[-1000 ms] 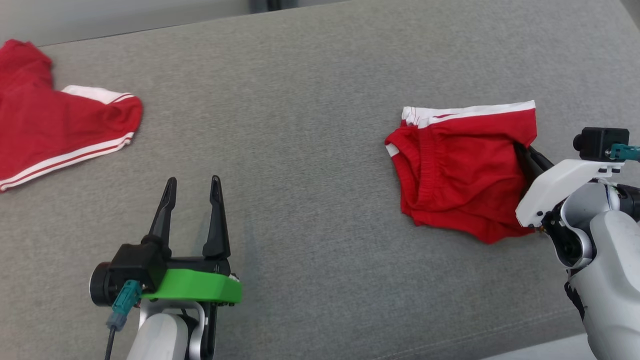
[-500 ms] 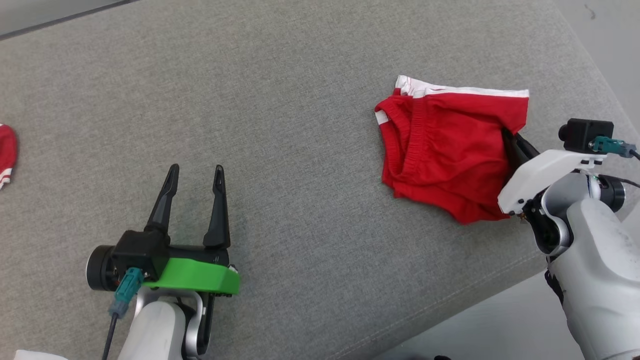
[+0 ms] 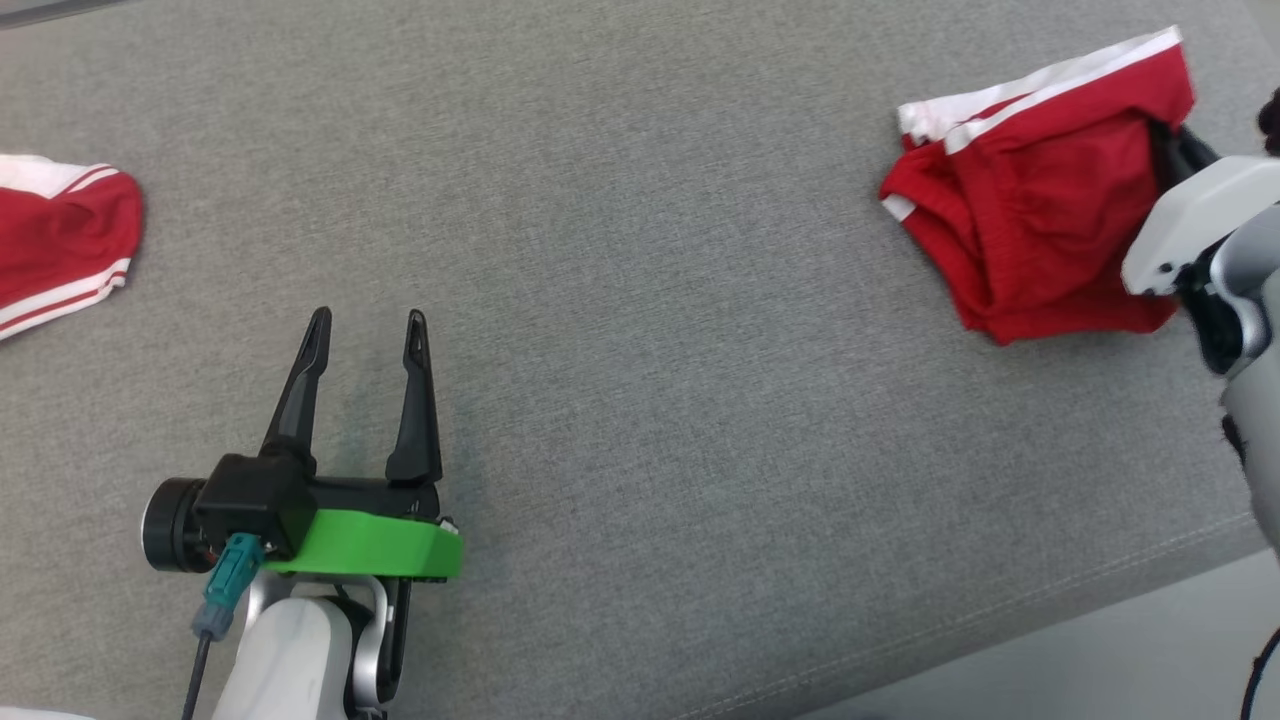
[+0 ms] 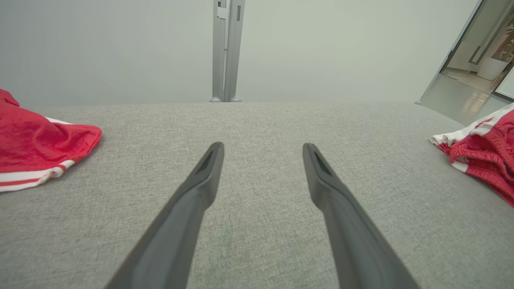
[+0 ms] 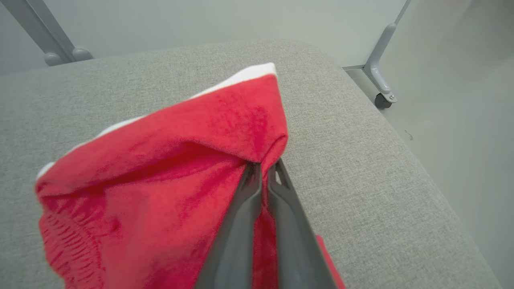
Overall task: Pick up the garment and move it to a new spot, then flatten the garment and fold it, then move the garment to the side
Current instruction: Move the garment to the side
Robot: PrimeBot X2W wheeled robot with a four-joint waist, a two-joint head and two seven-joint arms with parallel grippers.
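The right gripper (image 5: 264, 167) was pinched tight on a fold at the rim of the shorts (image 3: 1030, 230). Its two fingers were pressed together, with red cloth bunched over their tips. The cloth rose toward the fingers and the rest trailed on the padded table (image 3: 660, 200), a hold that looked suited to dragging the shorts out of the way rather than lifting them whole.

The shirt (image 3: 60, 235), the thing the task concerns, lay untouched toward the left side of the table. It was partly cut off by the frame, with a white-striped hem showing.

The left gripper (image 3: 367, 325) held nothing. Its fingers were spread wide and pointed at the far edge, low over the near part of the table and well apart from the shirt, probably waiting its turn.

The shorts sat near the right edge, close to the rounded far-right corner, with bare floor and a wheeled leg (image 5: 379, 80) beyond. Any further pull that way risked the cloth sliding off. Between the two cloths ran a broad bare stretch of grey fabric, which seemed the best room for spreading and folding the shirt.
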